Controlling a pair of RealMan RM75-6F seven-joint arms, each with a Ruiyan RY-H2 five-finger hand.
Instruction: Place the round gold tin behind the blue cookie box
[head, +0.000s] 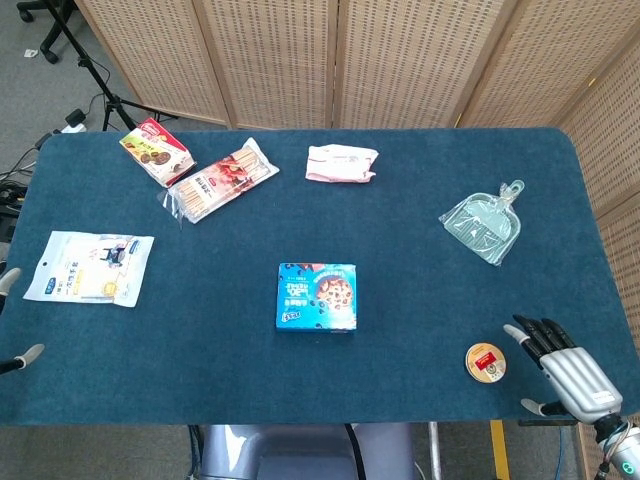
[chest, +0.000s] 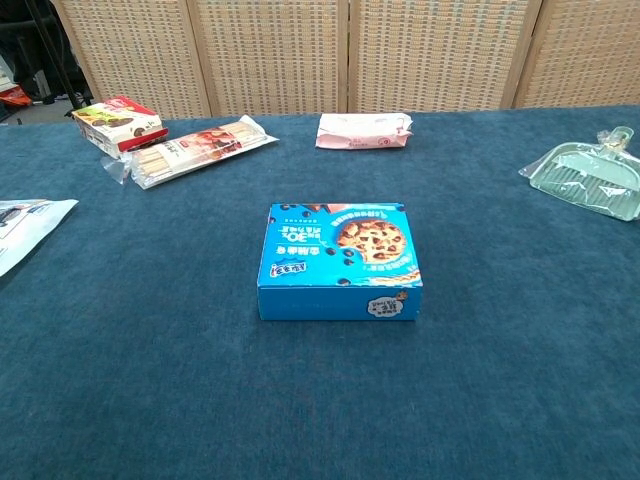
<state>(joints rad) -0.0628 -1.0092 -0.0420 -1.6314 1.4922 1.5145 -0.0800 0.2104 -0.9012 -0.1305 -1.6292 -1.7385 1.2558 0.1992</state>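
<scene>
The round gold tin (head: 486, 362) lies flat near the table's front edge, at the right, with a red label on its lid. The blue cookie box (head: 317, 296) (chest: 339, 260) lies flat in the middle of the table. My right hand (head: 563, 368) hovers at the front right corner, just right of the tin, fingers spread and holding nothing. Only two fingertips of my left hand (head: 12, 318) show at the left edge of the head view, apart and empty. The chest view shows neither hand and not the tin.
A clear green dustpan (head: 484, 223) lies behind the tin at the right. A pink packet (head: 341, 162) sits far behind the box. A biscuit-stick pack (head: 220, 180), a red snack box (head: 155, 151) and a white pouch (head: 90, 267) lie to the left.
</scene>
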